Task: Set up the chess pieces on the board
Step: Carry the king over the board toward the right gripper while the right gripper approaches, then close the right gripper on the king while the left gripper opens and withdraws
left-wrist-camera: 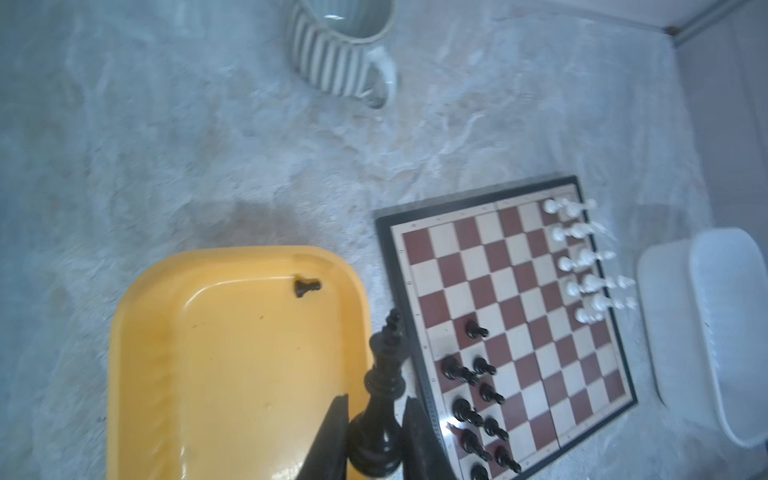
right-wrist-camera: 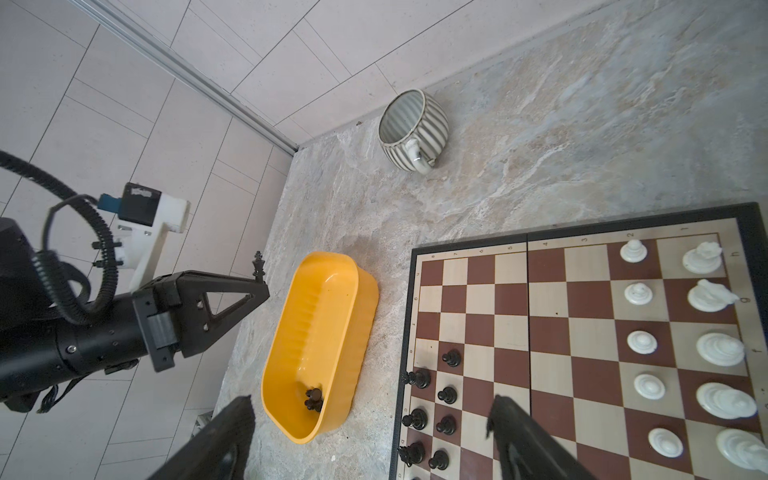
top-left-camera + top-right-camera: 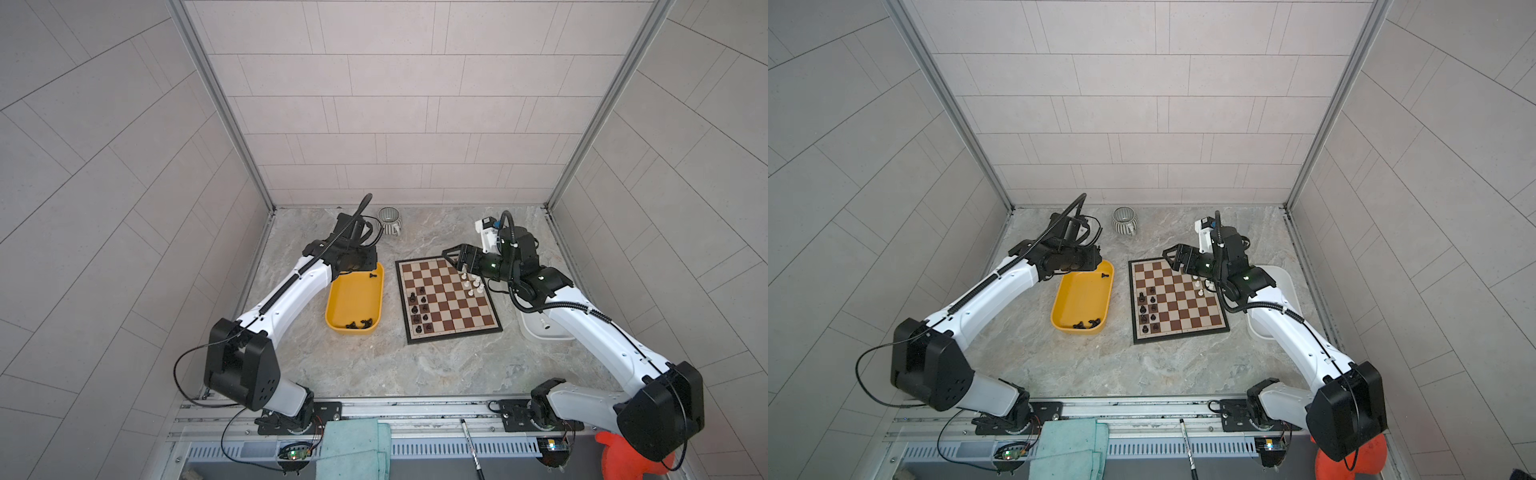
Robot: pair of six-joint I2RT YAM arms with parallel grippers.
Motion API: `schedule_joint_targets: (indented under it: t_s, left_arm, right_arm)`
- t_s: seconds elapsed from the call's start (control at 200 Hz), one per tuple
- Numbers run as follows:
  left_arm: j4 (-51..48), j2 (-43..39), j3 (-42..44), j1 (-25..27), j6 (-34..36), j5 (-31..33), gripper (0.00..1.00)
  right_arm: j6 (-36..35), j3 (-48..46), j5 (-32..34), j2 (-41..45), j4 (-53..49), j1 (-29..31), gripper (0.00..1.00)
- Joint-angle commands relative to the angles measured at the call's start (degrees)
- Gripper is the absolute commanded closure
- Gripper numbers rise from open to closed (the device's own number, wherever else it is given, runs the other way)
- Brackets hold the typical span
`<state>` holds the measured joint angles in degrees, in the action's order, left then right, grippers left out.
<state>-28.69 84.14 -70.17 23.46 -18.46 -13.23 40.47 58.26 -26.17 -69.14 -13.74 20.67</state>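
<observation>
1. Currently I am looking at a grey-beige marbled tabletop point(image 3: 374, 365), boxed in on three sides by pale tiled walls point(image 3: 395, 104), with a metal post in each far corner.
2. Counting the bigger things, I get one board point(image 3: 461, 307) and two trays. The yellow tray point(image 3: 355, 297) lies just left of the board, and the white tray point(image 1: 706, 332) lies right of it, mostly under the right arm. One striped mug point(image 3: 389, 220) stands at the far side. One green cloth point(image 3: 353, 449) and one pen point(image 3: 469, 444) lie on the near rail.
3. Nine black pieces point(image 3: 424, 308) stand on the board in two files along its left edge, toward the near end.
4. Ten white pieces point(image 2: 642, 341) stand in two files of five along its right edge, toward the far end.
5. Inside the yellow tray a lone black piece point(image 1: 306, 286) lies on its side at the far end. A small cluster point(image 3: 359, 325) sits at the near end, too bunched for me to count.
6. My left gripper point(image 1: 376, 440) is clamped on a tall black piece point(image 1: 384, 395), low on its body, so the crowned top pokes out past the fingers. It hangs over the far end of the yellow tray, on the side nearest the board and clear of the board itself.
7. My right gripper point(image 2: 372, 401) has its jaws spread wide with nothing between the fingers point(image 2: 232, 432). It hovers over the far right part of the board, with the white pieces just beside it on the near side.
</observation>
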Motion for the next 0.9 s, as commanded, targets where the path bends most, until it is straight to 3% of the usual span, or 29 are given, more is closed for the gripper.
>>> schedule_joint_targets:
  t_s: [0.0,0.23,0.345,0.53,0.896]
  left_arm:
    - [14.28,-0.92,3.74,2.44,9.09,-9.08,0.84]
    - [33.27,-3.12,12.56,7.65,22.84,-23.33,0.85]
    - [45.95,-4.41,18.44,8.26,21.71,-27.83,0.85]
    - [47.59,-3.61,19.04,9.65,20.78,-29.09,0.85]
    - [47.41,-5.56,21.29,10.82,22.52,-27.64,0.85]
  right_arm:
    - [-1.75,3.31,1.40,-0.18,-4.82,0.92,0.11]
    - [-7.60,10.23,1.57,-2.36,-16.96,3.34,0.13]
    - [-8.47,12.84,0.24,-4.51,-19.21,5.30,0.15]
    - [-9.47,16.06,-0.16,-7.89,-20.10,8.63,0.17]
    - [-9.09,18.98,-1.81,-12.33,-20.25,11.40,0.45]
